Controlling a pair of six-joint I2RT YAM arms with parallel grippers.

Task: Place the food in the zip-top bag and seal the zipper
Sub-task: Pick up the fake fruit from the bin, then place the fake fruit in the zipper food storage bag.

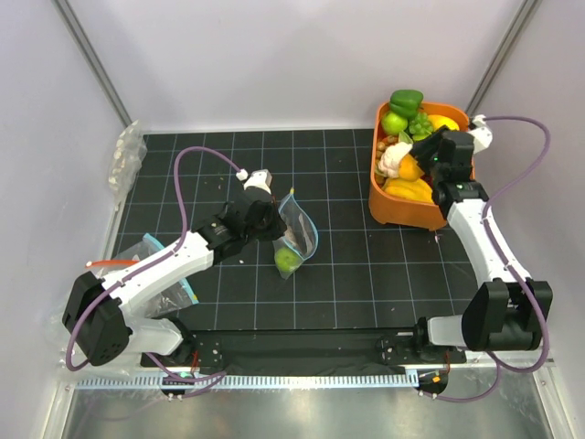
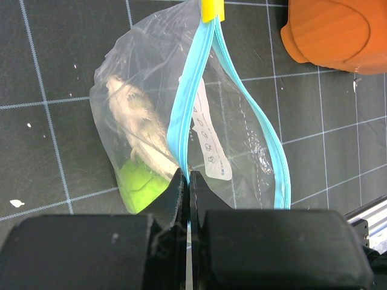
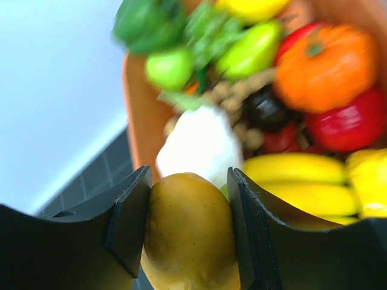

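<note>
Top external view: a clear bag of whitish pieces point(image 1: 125, 160) is seen at the far left corner of the desk point(image 1: 366, 274), and a bag with a red-orange strip point(image 1: 137, 254) lies by the left edge, partly covered by the left arm. Toward the middle of the desk, the zip-top bag point(image 1: 298, 233) is held up by the left pincer point(image 2: 187, 181), whose fingers are pressed together on one side of the teal zipper point(image 2: 188, 103). The two sides of the strip are parted, so the mouth is open. The lime-green fruit point(image 2: 140, 186) is seen inside the bag, at its bottom. Near the far right corner, an orange basket point(image 1: 402, 208) filled with toy produce is found. Over it, the oval orange-yellow fruit point(image 3: 187, 235) is pinched between the fingers of the right pincer point(image 3: 188, 181), just beside the white cauliflower point(image 3: 199, 145).
</note>
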